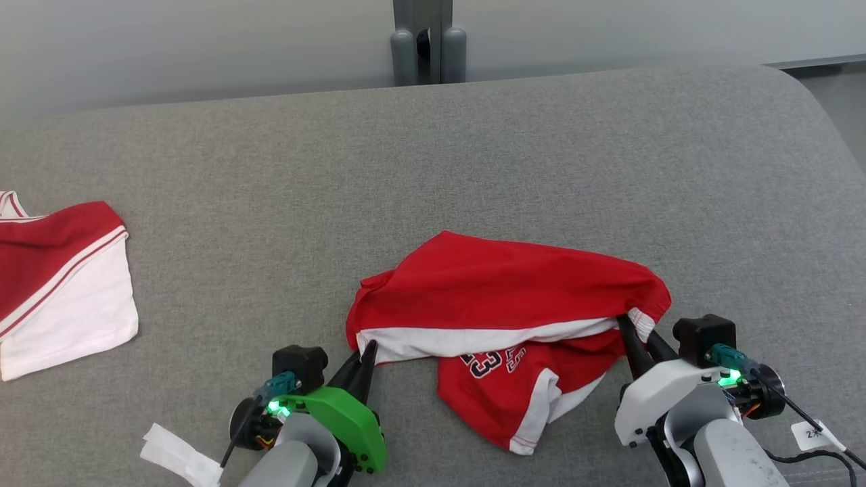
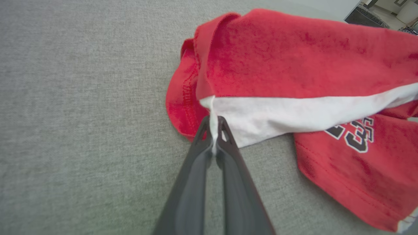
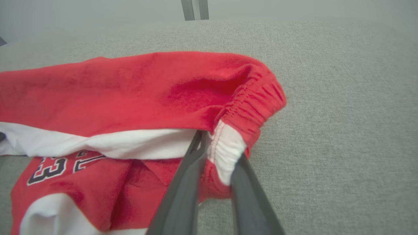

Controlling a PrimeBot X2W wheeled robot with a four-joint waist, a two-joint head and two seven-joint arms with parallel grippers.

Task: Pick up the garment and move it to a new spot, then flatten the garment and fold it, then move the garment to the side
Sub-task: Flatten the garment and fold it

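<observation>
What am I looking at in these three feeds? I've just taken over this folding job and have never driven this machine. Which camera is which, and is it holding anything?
It is a two-armed robot working at a grey padded surface. The wide picture comes from its head, looking down; its two arms enter from the bottom edge. The other two pictures come from a camera on each wrist, looking along that arm's two dark fingers. In the middle lie crumpled red shorts with white trim and a number print. The left tool is closed, pinching a white corner of the shorts. The right tool is closing on the white part of the gathered waistband at the other end. A second red and white garment lies apart at the far left, touched by neither.
</observation>
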